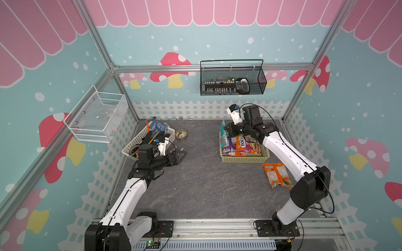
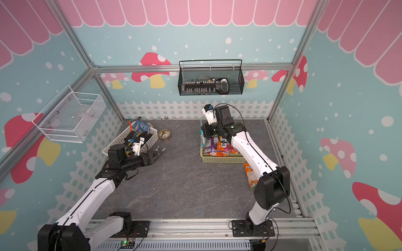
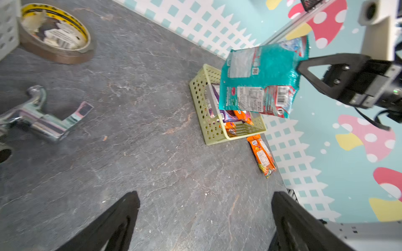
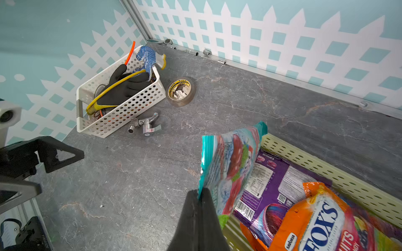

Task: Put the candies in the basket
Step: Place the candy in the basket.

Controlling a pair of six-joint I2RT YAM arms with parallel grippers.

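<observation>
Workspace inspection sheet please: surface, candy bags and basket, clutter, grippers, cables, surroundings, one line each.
Surface: grey stone-look tabletop, no spills seen.
Job's things: teal bag hangs at the edge of the basket; purple bag and orange FOX'S bag inside; loose orange bag lies on the table beside it.
Clutter: white tool basket holding gloves; tape roll and chrome tap beside it.
Grippers: left gripper open, empty; right gripper shut on teal bag.
Cables: black cable loops over right arm.
Surroundings: mushroom-print walls; black wire basket, white wire basket hung up.

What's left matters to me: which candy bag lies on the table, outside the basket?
The orange bag lying flat on the table beside the basket. The teal bag hangs from the right gripper; the others lie inside the basket.
</observation>
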